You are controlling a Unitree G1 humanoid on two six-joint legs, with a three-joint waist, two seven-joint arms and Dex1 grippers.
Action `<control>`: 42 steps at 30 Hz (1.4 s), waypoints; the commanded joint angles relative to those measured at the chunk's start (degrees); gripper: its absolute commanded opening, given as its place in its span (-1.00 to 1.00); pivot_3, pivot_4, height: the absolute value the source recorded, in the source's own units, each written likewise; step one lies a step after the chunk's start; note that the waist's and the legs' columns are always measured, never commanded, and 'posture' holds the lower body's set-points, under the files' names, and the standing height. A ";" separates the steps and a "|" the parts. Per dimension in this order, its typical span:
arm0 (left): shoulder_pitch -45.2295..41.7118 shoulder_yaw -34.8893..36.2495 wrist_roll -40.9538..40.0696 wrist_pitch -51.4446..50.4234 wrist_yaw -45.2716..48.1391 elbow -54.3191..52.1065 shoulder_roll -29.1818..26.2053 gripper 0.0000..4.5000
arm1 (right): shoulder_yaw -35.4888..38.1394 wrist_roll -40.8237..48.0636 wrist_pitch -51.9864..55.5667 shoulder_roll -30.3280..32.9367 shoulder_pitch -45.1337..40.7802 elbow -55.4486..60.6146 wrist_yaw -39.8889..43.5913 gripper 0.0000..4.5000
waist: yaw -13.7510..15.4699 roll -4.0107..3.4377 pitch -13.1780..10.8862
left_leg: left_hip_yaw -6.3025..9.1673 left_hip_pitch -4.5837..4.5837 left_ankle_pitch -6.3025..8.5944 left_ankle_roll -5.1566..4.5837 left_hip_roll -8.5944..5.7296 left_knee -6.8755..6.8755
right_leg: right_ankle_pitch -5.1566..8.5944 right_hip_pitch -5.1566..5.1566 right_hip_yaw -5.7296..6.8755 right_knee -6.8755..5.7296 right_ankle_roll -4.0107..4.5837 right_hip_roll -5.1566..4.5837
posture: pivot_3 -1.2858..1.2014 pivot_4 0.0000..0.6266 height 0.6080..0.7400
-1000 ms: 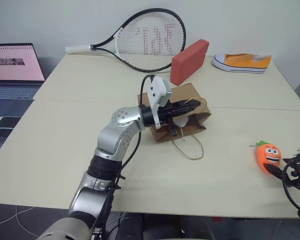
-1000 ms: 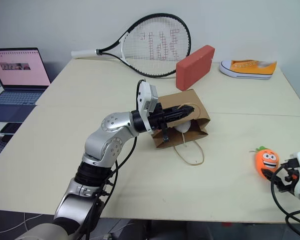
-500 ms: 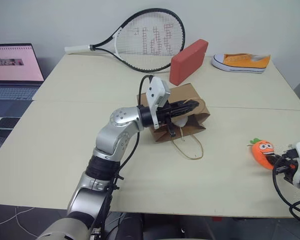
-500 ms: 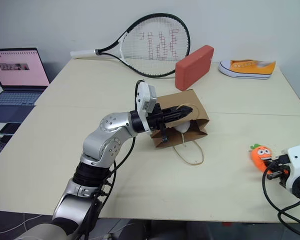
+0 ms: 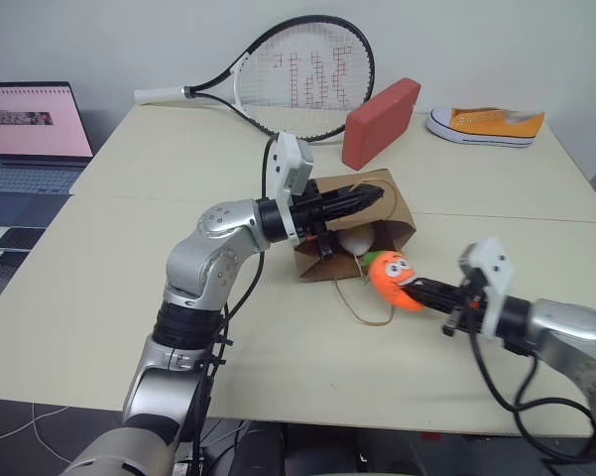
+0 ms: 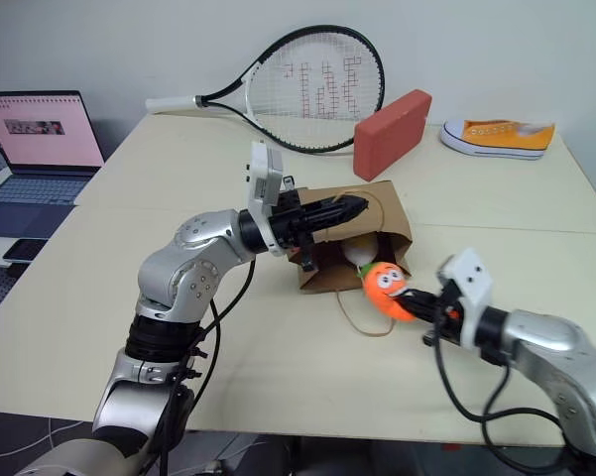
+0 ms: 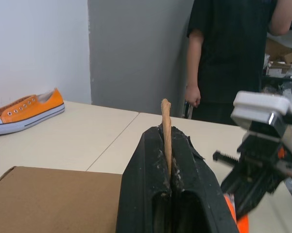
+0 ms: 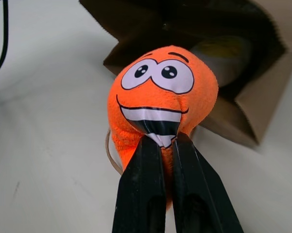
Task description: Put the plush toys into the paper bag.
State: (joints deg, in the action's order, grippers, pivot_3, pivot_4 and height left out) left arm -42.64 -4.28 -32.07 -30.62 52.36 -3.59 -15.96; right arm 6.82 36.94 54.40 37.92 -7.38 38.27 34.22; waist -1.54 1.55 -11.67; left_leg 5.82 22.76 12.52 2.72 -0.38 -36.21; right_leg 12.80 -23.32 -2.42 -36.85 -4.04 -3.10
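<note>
The brown paper bag [image 5: 322, 260] lies on its side mid-table, its mouth facing my right arm. My left gripper [image 7: 166, 132] is shut on one tan loop handle [image 7: 165, 114] and holds the bag's upper edge up. The white egg toy [image 6: 358, 254] rests inside the mouth. My right gripper [image 8: 164, 140] is shut on the orange carrot toy [image 8: 161, 90], pinching its lower end. The carrot [image 5: 391, 279] hangs just above the table, right in front of the bag's mouth. The bag's other handle [image 5: 362, 307] lies looped on the table under it.
A red block [image 5: 380, 121] and a tennis racket [image 5: 298, 77] lie behind the bag. An orange-and-white sneaker [image 5: 486, 124] sits at the far right, a laptop [image 5: 30, 134] on the left. A person [image 7: 233, 58] stands beyond the table.
My right gripper shut on the carrot at the table's right edge, lifted it and swept it left to the bag's mouth. The left gripper keeps its hold on the handle.
</note>
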 commanded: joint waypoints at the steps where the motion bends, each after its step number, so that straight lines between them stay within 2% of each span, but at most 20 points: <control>1: -0.70 0.43 -2.22 -1.18 0.00 -3.48 0.09 -1.00 | -6.93 -5.56 -3.48 -3.99 -4.55 -3.98 -4.59 -0.99 | -0.08 0.01 0.00 | 0.00 -0.01 0.00 0.00 0.01 0.02 | 0.00 -0.01 0.00 0.01 0.00 0.01 | 0.03 -0.52 1.00; 9: 0.48 -0.20 -2.84 -2.97 -0.62 -6.17 -0.41 -1.00 | -16.69 -14.51 -9.20 -16.13 -12.92 -13.71 -11.23 -0.99 | -0.24 -0.01 0.00 | 0.03 0.00 0.00 0.00 0.03 0.07 | 0.00 -0.09 0.02 -0.04 0.01 0.02 | 0.03 -0.52 1.00; 22: 0.96 -1.07 -2.51 -3.77 -1.03 -7.04 0.01 -1.00 | -19.72 -23.28 -14.49 -28.75 -22.60 -27.39 -17.59 -0.99 | -0.31 -0.01 0.00 | 0.03 0.00 -0.01 0.00 0.03 0.08 | -0.01 -0.13 0.01 -0.09 0.03 0.04 | 0.03 -0.52 1.00; 23: 0.90 -1.15 -2.30 -3.57 -1.03 -6.88 -0.02 -1.00 | -19.66 -23.83 -15.05 -29.17 -22.65 -27.93 -17.82 -0.74 | -0.31 -0.01 0.00 | 0.03 0.00 -0.01 0.00 0.03 0.08 | -0.01 -0.13 0.01 -0.09 0.03 0.03 | 0.03 -0.52 1.00; 24: 0.89 -1.17 -2.13 -3.43 -1.07 -6.75 -0.06 -1.00 | -19.62 -24.22 -15.43 -29.43 -22.64 -28.28 -17.92 -0.64 | -0.31 -0.01 0.00 | 0.04 0.01 -0.01 0.00 0.03 0.08 | -0.01 -0.13 0.01 -0.09 0.03 0.04 | 0.03 -0.52 1.00; 30: 1.06 -0.76 -1.77 -3.04 -1.75 -6.12 -0.36 -1.00 | -18.98 -25.43 -16.44 -29.58 -21.53 -27.64 -17.74 0.34 | -0.33 -0.02 0.00 | 0.04 0.00 -0.01 0.00 0.03 0.08 | -0.01 -0.14 0.01 -0.09 0.03 0.04 | 0.03 -0.52 1.00; 34: 0.83 -0.74 -0.89 -2.18 -1.92 -5.03 -0.72 -1.00 | -18.71 -24.69 -15.05 -27.42 -19.81 -22.29 -16.22 0.96 | -0.33 -0.02 -0.01 | 0.04 0.01 -0.01 0.00 0.03 0.09 | -0.01 -0.14 0.01 -0.09 0.03 0.04 | 0.03 -0.52 1.00; 39: 0.62 -0.87 0.26 -1.02 -2.12 -3.85 -0.59 -1.00 | -17.48 -21.42 -10.47 -23.23 -17.41 -12.87 -12.80 0.98 | -0.30 -0.03 -0.01 | 0.05 0.03 0.00 0.00 0.03 0.08 | -0.01 -0.16 0.02 -0.09 0.03 0.03 | 0.03 -0.52 1.00; 42: 0.50 -1.03 1.09 -0.04 -2.71 -3.24 -0.14 -1.00 | -16.34 -18.42 -7.04 -17.80 -16.08 -6.65 -8.55 0.98 | -0.29 -0.02 -0.01 | 0.05 0.03 -0.01 0.00 0.03 0.08 | -0.01 -0.16 0.01 -0.09 0.03 0.04 | 0.03 -0.52 1.00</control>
State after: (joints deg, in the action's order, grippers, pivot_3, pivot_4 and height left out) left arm -41.21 -5.62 -31.32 -32.17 50.15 -6.05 -16.42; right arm -11.67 16.24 45.82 18.04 -23.70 26.21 23.01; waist -1.84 1.53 -11.68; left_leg 5.86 22.80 12.51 2.72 -0.35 -36.13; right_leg 12.79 -23.47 -2.41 -36.93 -4.02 -3.07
